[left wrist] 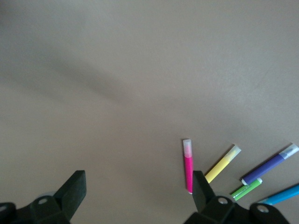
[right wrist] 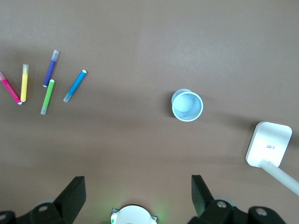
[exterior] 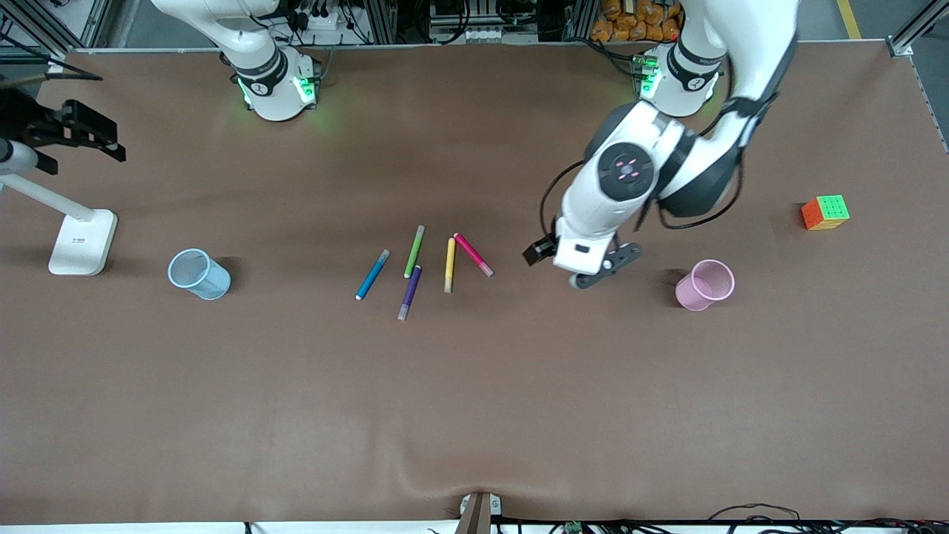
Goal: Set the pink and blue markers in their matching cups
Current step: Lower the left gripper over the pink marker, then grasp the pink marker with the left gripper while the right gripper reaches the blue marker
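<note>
White left tool (exterior: 597,268) open over table | right tool (right wrist: 135,196) open

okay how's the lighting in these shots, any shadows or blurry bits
Front view: even light, short soft shadows beside the blue cup and pink cup. Left wrist view: dimmer, broad arm shadow across the table. Right wrist view: sharp markers; the open right gripper looks soft-edged.

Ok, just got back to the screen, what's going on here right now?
Nothing is held yet. The left pincer is open and up over the table between the pink marker and the pink cup. The right pincer is open too, waiting up near its base. The blue marker lies with the pink one among the green, yellow and purple pens. The blue cup stands toward the right arm's end. Both cups have no marker in them.
</note>
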